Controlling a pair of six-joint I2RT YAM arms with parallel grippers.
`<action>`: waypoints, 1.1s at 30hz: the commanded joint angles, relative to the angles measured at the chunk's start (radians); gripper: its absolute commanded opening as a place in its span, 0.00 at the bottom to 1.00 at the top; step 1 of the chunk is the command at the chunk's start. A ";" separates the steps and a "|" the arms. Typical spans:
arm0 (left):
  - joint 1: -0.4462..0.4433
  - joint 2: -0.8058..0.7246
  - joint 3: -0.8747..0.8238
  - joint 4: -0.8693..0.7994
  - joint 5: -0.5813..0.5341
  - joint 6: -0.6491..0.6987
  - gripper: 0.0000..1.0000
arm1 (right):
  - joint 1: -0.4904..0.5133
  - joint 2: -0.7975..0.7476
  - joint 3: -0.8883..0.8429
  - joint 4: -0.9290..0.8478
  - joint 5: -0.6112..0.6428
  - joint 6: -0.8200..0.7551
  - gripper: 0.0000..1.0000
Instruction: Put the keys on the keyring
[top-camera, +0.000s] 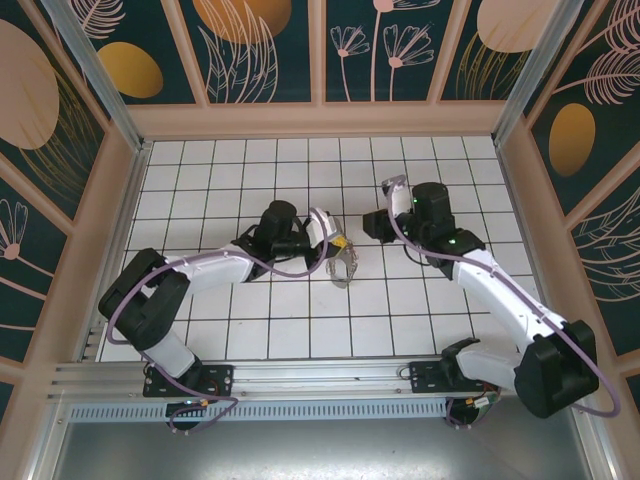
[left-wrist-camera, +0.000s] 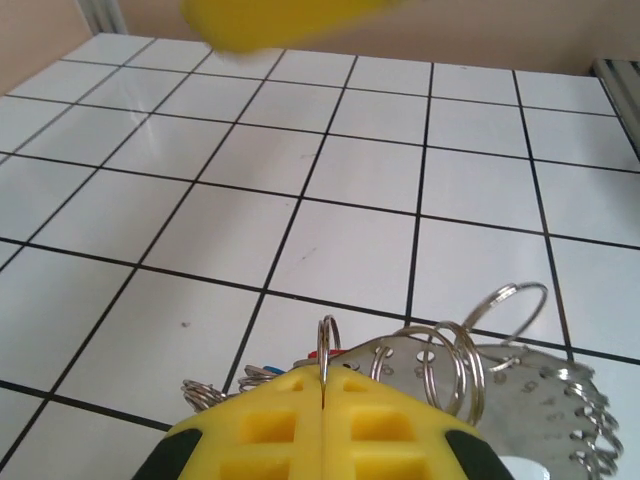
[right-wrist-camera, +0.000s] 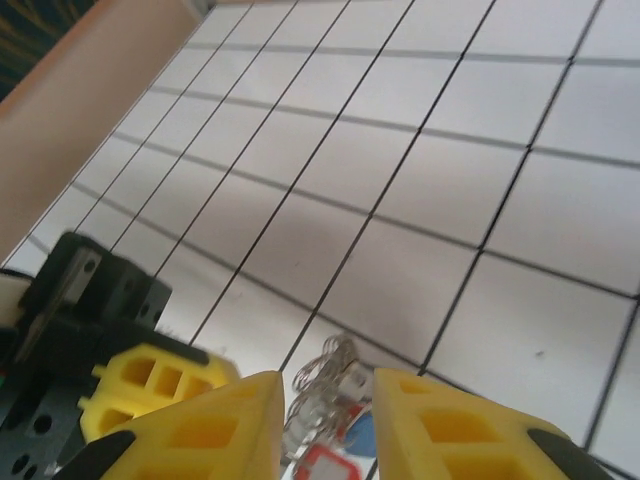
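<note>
Overhead looking down, wrist cameras close (sharing keyring)

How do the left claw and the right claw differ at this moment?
The left claw is shut, pinching a wire loop of the keyring; the right claw is open, gripping nothing. The left claw touches the keyring; the right claw only frames the keys in its gap. Both are yellow.
</note>
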 joint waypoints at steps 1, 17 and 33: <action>0.001 0.029 0.062 -0.081 0.064 0.055 0.00 | -0.032 -0.032 -0.028 0.039 0.091 0.046 0.30; -0.088 0.212 0.286 -0.412 0.075 0.228 0.00 | -0.085 0.020 -0.072 0.005 0.289 0.155 0.30; -0.183 0.323 0.385 -0.554 0.026 0.281 0.09 | -0.100 0.159 -0.088 0.015 0.141 0.191 0.30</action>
